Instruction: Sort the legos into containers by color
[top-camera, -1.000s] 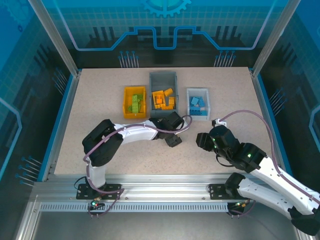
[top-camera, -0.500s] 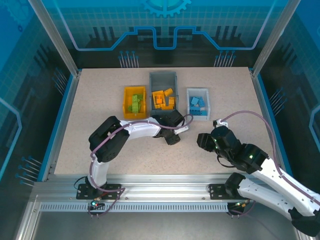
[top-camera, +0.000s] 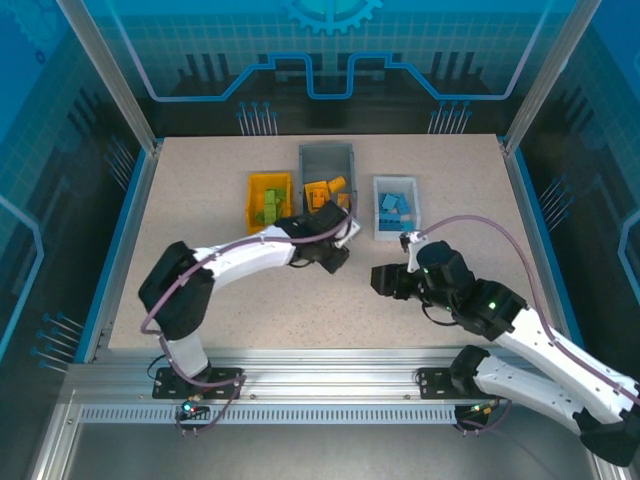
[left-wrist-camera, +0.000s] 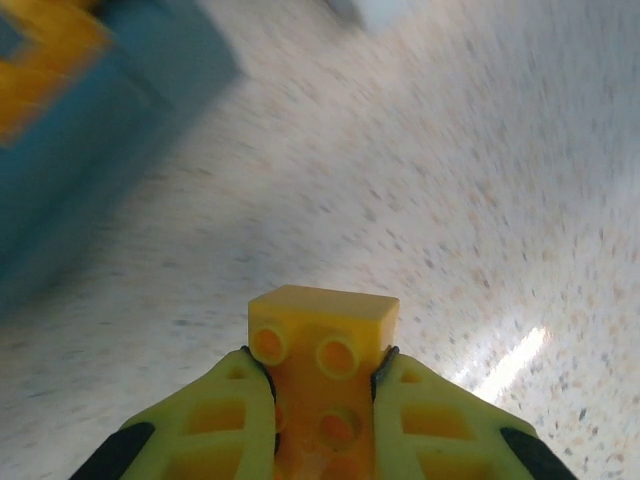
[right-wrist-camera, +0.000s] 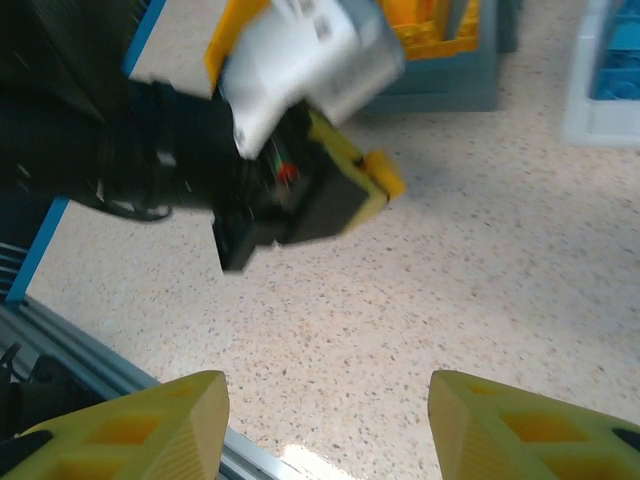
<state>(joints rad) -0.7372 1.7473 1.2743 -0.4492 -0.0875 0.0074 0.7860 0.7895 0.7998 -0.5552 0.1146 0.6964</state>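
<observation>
Top view: grey bin (top-camera: 327, 160) sits at the back of the table (top-camera: 200, 280). yellow-orange bin (top-camera: 269, 184) is just to its left, white bin (top-camera: 397, 185) just to its right. Orange legos (top-camera: 322, 197) are in the grey bin, green legos (top-camera: 267, 211) in the yellow-orange one, blue legos (top-camera: 394, 207) in the white one. Left pincer (top-camera: 335, 252) is just in front of the grey bin. Right pincer (top-camera: 382, 281) is nearer the arm bases and off to the right. Can't tell either jaw state from here.

Left wrist: left pincer (left-wrist-camera: 322, 362) is clamped on an orange brick (left-wrist-camera: 325, 322), studs facing the camera, above bare table. Blurred grey bin is at upper left.

Right wrist: right pincer (right-wrist-camera: 330, 420) is spread wide with nothing between the fingers. Left pincer is ahead of it with the orange brick at its tip, in front of the grey bin.
</observation>
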